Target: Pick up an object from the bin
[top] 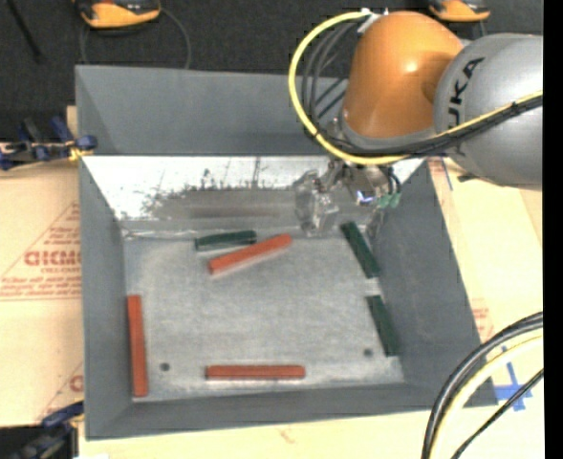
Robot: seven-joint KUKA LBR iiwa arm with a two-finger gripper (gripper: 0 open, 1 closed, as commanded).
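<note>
My gripper [325, 202] hangs under the arm's wrist at the back right of the bin, close to the back wall. Just below and to its right a dark green stick [360, 249] lies slanted on the floor. To its lower left lies an orange-red stick [250, 253], tilted, with its right end nearest the gripper. A second dark green stick [226, 241] lies just behind the orange-red one. The gripper holds nothing that I can see.
Another dark green stick [383, 325] lies along the right wall. A red stick [138, 344] lies along the left wall and one more red stick [254, 372] along the front wall. The arm and its cables overhang the back right corner.
</note>
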